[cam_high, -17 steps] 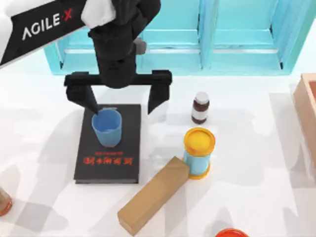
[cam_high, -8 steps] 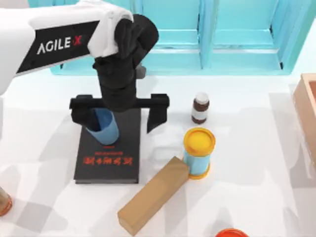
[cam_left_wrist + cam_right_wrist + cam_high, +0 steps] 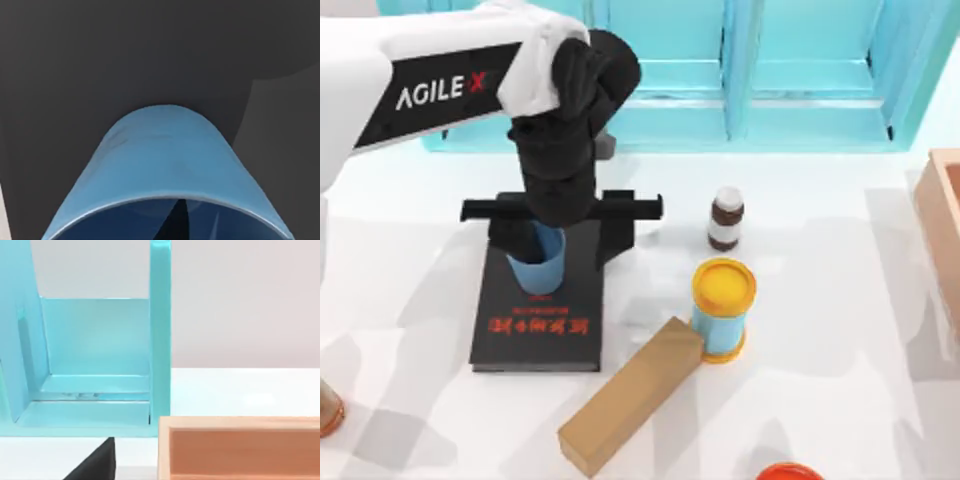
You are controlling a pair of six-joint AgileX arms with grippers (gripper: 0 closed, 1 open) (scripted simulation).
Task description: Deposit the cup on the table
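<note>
The left tool [image 3: 558, 235] is closing on the light blue cup [image 3: 542, 265], which stands on the black book [image 3: 542, 320] at the table's [image 3: 820, 400] left side.

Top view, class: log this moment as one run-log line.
left gripper: closing around cup | cup: on black book, not yet on table | right arm: parked

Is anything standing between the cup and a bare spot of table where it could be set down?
The cup stands on the black book, with the left gripper around it. Bare table lies just left of the book, with nothing visible between.
</note>
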